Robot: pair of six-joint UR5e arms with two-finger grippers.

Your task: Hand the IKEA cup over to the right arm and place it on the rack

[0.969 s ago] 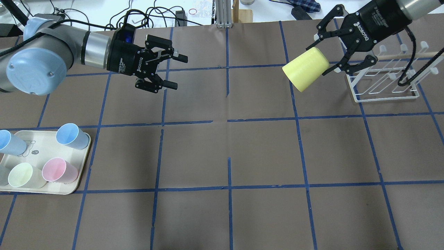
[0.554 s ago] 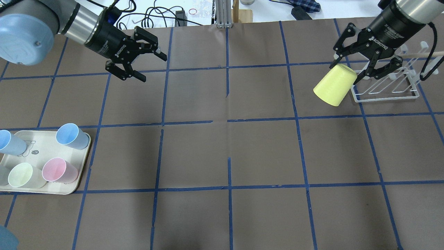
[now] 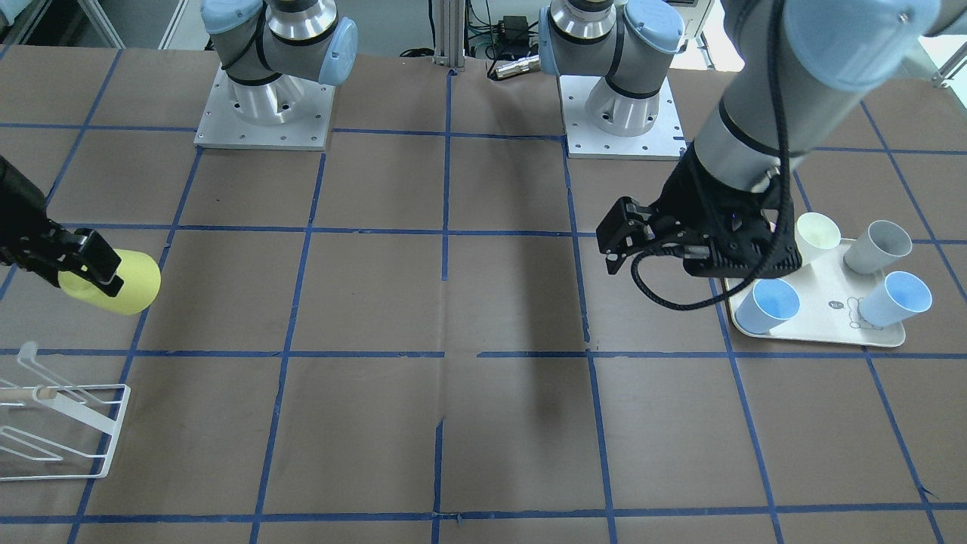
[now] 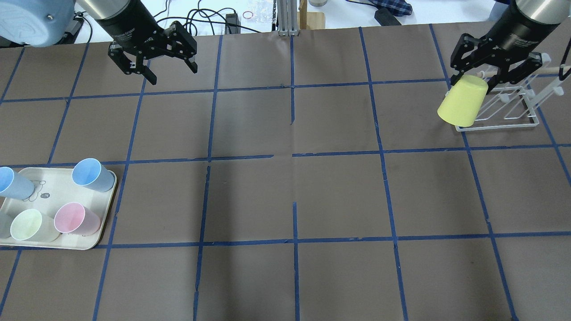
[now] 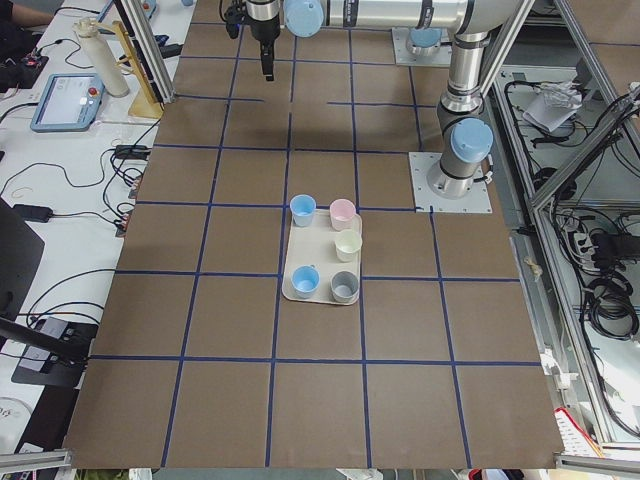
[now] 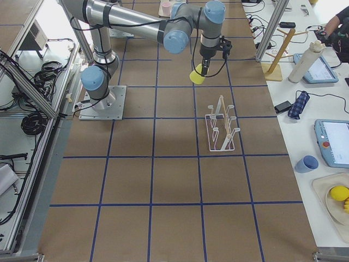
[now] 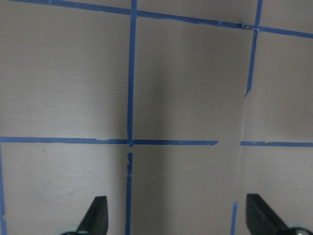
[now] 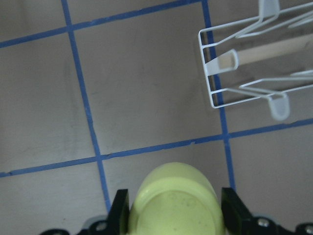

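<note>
The bright yellow IKEA cup (image 4: 462, 102) hangs mouth-down and tilted, held by its base in my right gripper (image 4: 473, 84), which is shut on it. It is above the table at the left end of the white wire rack (image 4: 504, 109) and overlaps the rack's corner in the overhead view. The right wrist view shows the cup (image 8: 176, 200) between the fingers, with the rack (image 8: 244, 63) ahead to the right. The front view shows the cup (image 3: 125, 283) short of the rack (image 3: 68, 427). My left gripper (image 4: 171, 73) is open and empty at the far left.
A cream tray (image 4: 105, 214) at the near left holds several pastel cups, among them a pale cream-yellow one (image 4: 27, 224) and a pink one (image 4: 73, 218). Cables and clutter lie beyond the table's far edge.
My right gripper has swung the yellow cup to the right, up to the rack's left end, keeping it mouth-down. My left gripper has pulled back to the far left, still open.
</note>
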